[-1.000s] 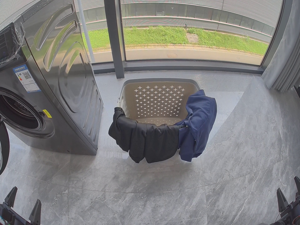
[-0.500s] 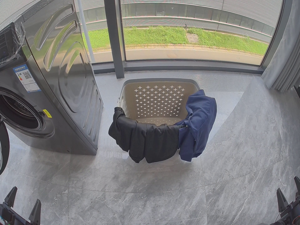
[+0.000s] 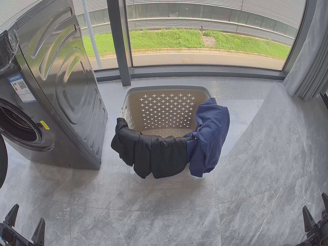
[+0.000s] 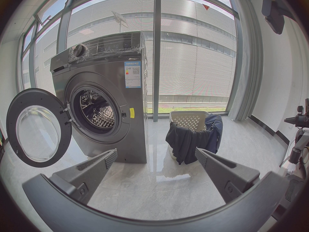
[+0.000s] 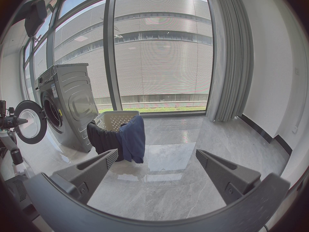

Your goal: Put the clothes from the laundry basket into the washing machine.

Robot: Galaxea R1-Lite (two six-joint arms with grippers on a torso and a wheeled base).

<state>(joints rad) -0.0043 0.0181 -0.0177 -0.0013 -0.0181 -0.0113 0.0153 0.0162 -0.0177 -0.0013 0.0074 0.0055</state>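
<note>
While the left gripper (image 4: 154, 151) and right gripper (image 5: 154, 152) hang spread and empty, the beige star-pierced plastic laundry basket (image 3: 164, 108) sits well ahead between them, a limp black garment (image 3: 153, 156) and a blue shirt (image 3: 208, 134) draped over its near rim. The grey metal washing machine (image 3: 65, 86), door open, stands beyond the left gripper.

washing machine (image 3: 58, 86) left of laundry basket (image 3: 164, 110), clothes (image 3: 160, 156) over its rim

Head view high, looking down, wrist views low, sharing laundry basket (image 3: 167, 108)
</note>
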